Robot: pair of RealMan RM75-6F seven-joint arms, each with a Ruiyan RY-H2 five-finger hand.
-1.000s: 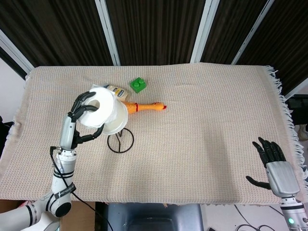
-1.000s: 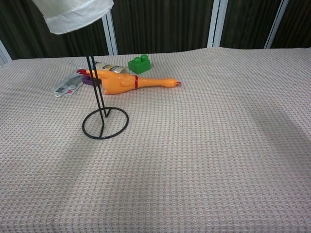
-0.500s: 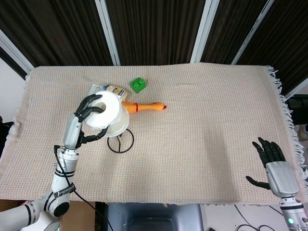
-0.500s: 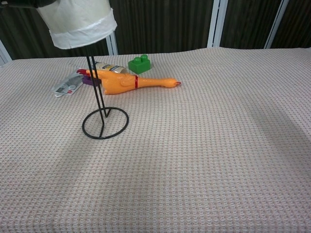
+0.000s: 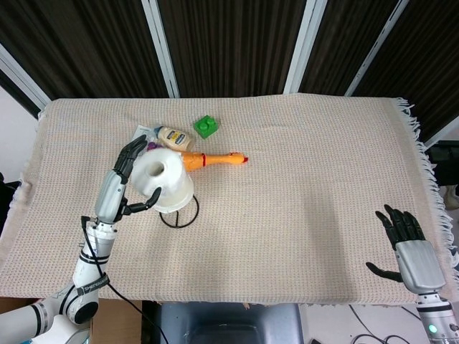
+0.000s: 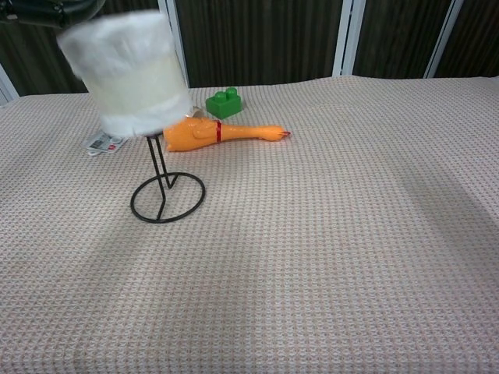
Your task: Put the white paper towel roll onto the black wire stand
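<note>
The white paper towel roll [image 5: 163, 179] sits over the rod of the black wire stand [image 5: 181, 216], its core hole facing up. In the chest view the roll [image 6: 129, 74] is motion-blurred, partway down the rod, above the stand's ring base [image 6: 168, 197]. My left hand [image 5: 123, 178] is beside the roll's left side, fingers stretched upward and apart, thumb near the roll's lower edge. A dark bit of that hand [image 6: 47, 8] shows at the chest view's top left. My right hand [image 5: 405, 240] hovers above the near right corner, fingers spread, holding nothing.
An orange rubber chicken [image 5: 215, 159] lies just behind the stand, with a green block [image 5: 206, 127] and a small bottle [image 5: 174, 137] further back. A card [image 6: 105, 142] lies left of the chicken. The cloth's fringed edge [image 5: 430, 172] runs down the right.
The roll has dropped from above the rod's top down over the rod. My left hand's fingers have come off the roll and straightened. The right hand has not moved.
</note>
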